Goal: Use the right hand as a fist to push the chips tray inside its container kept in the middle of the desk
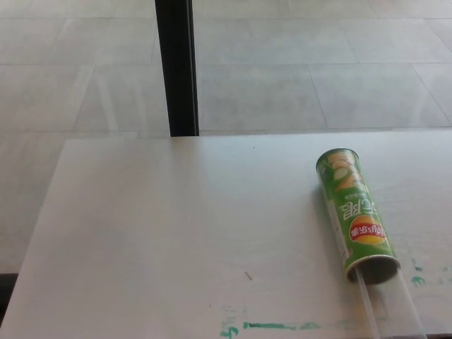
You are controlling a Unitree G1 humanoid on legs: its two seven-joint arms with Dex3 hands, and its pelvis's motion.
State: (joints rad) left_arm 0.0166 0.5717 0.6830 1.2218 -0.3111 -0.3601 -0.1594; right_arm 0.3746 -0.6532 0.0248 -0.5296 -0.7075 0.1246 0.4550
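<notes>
A green chips can (355,212) lies on its side on the white desk (176,233), right of the middle, with its open mouth facing the near edge. A clear plastic tray (392,309) sticks out of that mouth and runs down to the bottom edge of the picture. Neither of my hands shows in the head view.
A black post (177,67) stands behind the desk's far edge, over a pale tiled floor. Green paint marks (275,325) streak the desk near its front edge, and smaller ones (418,280) lie right of the can's mouth.
</notes>
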